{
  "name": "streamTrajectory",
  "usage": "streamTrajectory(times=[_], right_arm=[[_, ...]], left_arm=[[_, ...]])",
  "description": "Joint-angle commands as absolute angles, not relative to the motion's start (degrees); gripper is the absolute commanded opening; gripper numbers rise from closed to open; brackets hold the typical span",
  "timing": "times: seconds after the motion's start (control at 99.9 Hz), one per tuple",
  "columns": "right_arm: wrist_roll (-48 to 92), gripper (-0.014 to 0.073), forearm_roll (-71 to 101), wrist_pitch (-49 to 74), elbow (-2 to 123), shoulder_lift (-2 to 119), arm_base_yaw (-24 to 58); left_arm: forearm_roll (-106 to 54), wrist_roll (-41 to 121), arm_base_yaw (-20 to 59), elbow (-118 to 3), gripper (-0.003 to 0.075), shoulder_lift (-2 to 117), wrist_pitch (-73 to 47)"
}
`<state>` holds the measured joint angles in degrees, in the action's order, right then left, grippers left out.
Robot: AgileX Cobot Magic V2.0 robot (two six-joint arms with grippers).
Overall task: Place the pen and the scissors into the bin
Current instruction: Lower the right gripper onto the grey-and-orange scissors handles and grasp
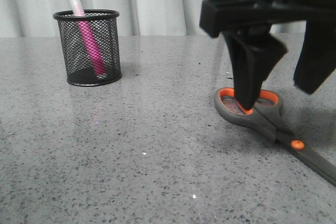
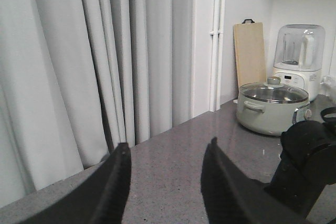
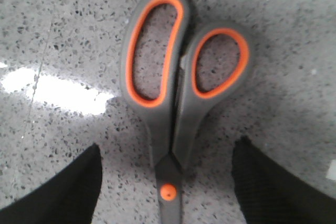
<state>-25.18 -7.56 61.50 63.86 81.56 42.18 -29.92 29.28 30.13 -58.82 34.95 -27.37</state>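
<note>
The scissors [image 1: 273, 124] lie flat on the grey speckled table, right of middle, blades pointing front right. My right gripper [image 1: 278, 98] hangs just above their handles, open, one finger [image 1: 251, 77] in front of the orange loops. In the right wrist view the scissors [image 3: 157, 124] lie between the fingers of the open gripper [image 3: 168, 145], with the orange pivot screw [image 3: 168, 192] near them. The pink pen [image 1: 89, 45] stands tilted inside the black mesh bin [image 1: 111, 51] at the far left. My left gripper [image 2: 168, 144] is open and empty above the table; it does not show in the front view.
The left wrist view shows pale curtains [image 2: 79, 66], a pale green lidded pot [image 2: 270, 106], a wooden board [image 2: 249, 53], a white blender [image 2: 299, 56] and part of a black arm [image 2: 307, 166]. Bare tabletop [image 1: 157, 129] lies between bin and scissors.
</note>
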Motion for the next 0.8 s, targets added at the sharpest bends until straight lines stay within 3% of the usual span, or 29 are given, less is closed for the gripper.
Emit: streamTrajectory(times=[0.0,0.55,0.65,0.791], right_arm=[[-25.2,0.0474,-7.0,58.7,64.7,81.2,41.7],[-24.4,0.0468,-6.3,55.9,61.8,85.7,38.1],[-22.5,0.0394,-4.7,55.2,61.2,85.7,37.0],[-22.5,0.018,-4.4,55.2,60.2,86.1,36.9]], left_arm=[[-30.8,29.3,30.6,-60.4,0.0282,35.2,-24.5],[-31.2,29.3,30.6,-60.4,0.0282,35.2,-29.1],[-31.3,29.3,30.6,-60.4,0.0282,35.2,-29.2],[-31.3,29.3,30.6,-60.4,0.0282,35.2,-28.8]])
